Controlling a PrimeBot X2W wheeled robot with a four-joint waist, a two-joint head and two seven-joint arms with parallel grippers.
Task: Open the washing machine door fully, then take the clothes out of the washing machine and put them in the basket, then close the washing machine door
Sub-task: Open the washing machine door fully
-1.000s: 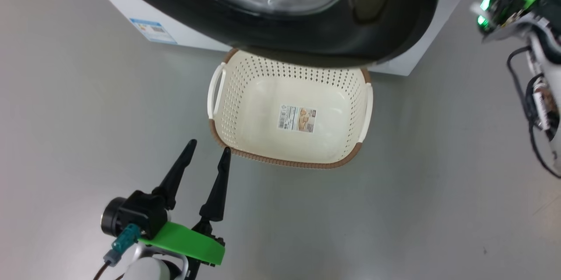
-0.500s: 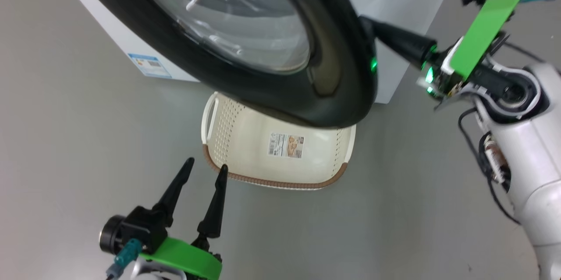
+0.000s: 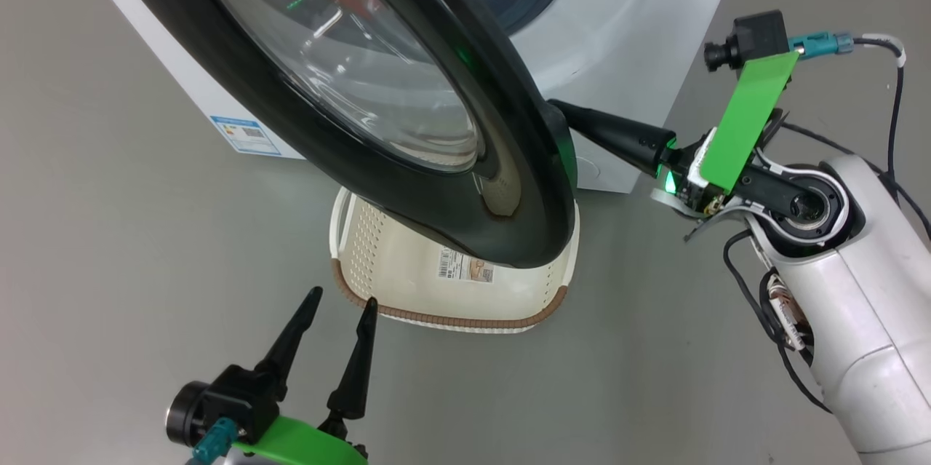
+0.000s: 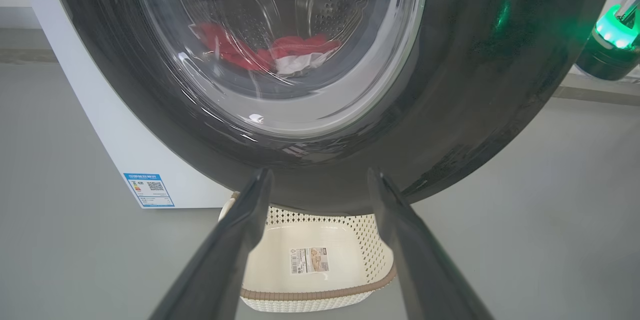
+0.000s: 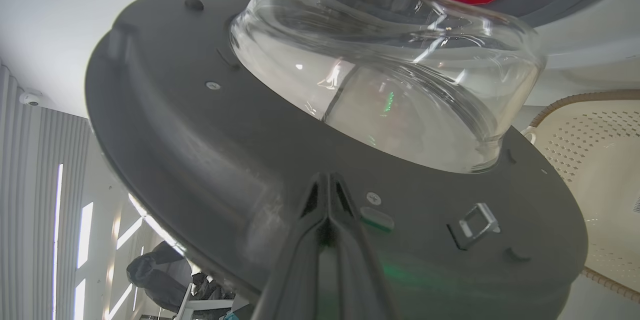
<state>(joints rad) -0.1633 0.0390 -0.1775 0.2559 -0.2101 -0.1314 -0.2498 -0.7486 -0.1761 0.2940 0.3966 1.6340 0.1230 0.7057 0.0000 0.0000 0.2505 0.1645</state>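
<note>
Jaws: right gripper (image 5: 327,179) pressed together against washing machine door (image 3: 520,159); left gripper (image 3: 343,297) spread, empty.

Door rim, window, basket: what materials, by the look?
Door rim: probably glossy black plastic; it mirrors the green light. Window: a clear bulging bowl with sharp highlights, glass or clear plastic, cannot tell which. Basket: matte cream plastic with moulded holes and a brown woven-look top edge.
</note>
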